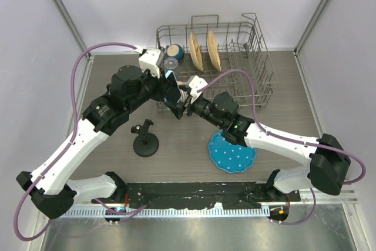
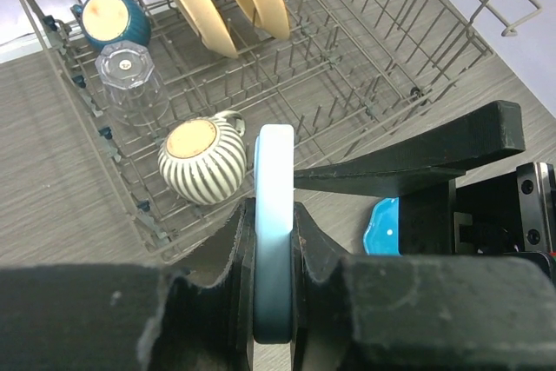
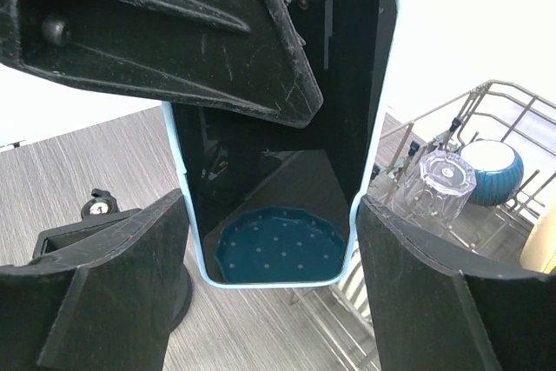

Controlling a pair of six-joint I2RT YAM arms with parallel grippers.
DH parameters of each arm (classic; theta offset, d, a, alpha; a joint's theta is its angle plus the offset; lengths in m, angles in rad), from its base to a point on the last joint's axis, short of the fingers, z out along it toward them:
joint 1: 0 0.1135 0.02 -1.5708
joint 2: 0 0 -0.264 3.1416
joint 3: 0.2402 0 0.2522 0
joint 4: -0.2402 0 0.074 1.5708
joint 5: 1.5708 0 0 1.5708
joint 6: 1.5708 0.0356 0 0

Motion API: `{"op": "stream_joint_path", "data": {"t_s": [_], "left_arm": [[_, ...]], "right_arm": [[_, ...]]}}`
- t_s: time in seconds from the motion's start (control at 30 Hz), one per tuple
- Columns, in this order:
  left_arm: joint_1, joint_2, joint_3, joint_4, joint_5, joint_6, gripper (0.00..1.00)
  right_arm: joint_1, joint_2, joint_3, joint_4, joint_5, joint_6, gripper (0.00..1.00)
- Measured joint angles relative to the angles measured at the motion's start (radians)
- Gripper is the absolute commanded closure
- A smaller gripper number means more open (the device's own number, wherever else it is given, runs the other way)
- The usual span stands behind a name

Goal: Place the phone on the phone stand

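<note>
The phone point(image 1: 172, 88), with a light blue rim and a dark face, hangs in the air in front of the rack, held between both arms. My left gripper point(image 2: 274, 249) is shut on the phone point(image 2: 275, 180), its pads flat against the front and back. My right gripper point(image 3: 271, 202) is shut on the phone point(image 3: 287, 128) across its width, a finger on each long rim near the lower end. In the top view the left gripper point(image 1: 169, 93) and right gripper point(image 1: 184, 101) meet at the phone. The black phone stand point(image 1: 145, 139) stands on the table below and to the left, with nothing on it.
A wire dish rack point(image 1: 261, 69) fills the back of the table, holding two tan plates point(image 1: 204, 51), a blue mug point(image 1: 174, 52), a clear glass point(image 2: 129, 76) and a striped mug point(image 2: 201, 161). A blue dotted plate point(image 1: 232, 151) lies on the table under the right arm.
</note>
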Motion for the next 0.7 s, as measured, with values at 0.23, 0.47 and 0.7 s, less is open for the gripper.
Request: {"op": "stream_joint_path", "data": {"t_s": [0.23, 0.47, 0.7], "left_arm": [[-0.017, -0.068, -0.053, 0.038, -0.050, -0.051, 1.00], [0.003, -0.283, -0.116, 0.024, -0.282, -0.115, 1.00], [0.004, -0.436, -0.089, -0.076, -0.326, -0.157, 1.00]], "right_arm": [[0.024, -0.029, -0.011, 0.000, 0.021, -0.006, 0.26], [-0.002, -0.290, -0.108, 0.100, 0.256, 0.037, 0.16], [-0.005, -0.325, -0.057, 0.103, 0.222, 0.026, 0.09]]}}
